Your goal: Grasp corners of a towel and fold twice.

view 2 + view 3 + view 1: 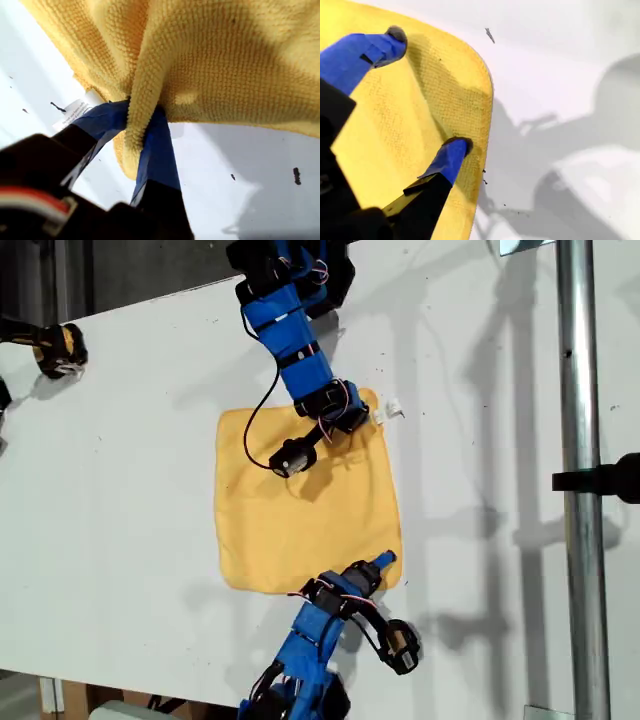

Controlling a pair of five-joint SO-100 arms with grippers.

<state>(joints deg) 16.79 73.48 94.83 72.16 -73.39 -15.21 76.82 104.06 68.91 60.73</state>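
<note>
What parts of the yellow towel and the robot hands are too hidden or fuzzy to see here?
- Towel corner under the upper arm, exterior view: that arm covers it.
- Tag writing, first wrist view: too small and blurred.
- Second gripper, second wrist view: open over a corner; whether its fingertips touch the cloth is unclear.
- Black-and-yellow thing, exterior view's left edge: cut off.

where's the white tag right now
The white tag lies on the table off the towel's upper-right corner in the exterior view, beside my first end effector.
</note>
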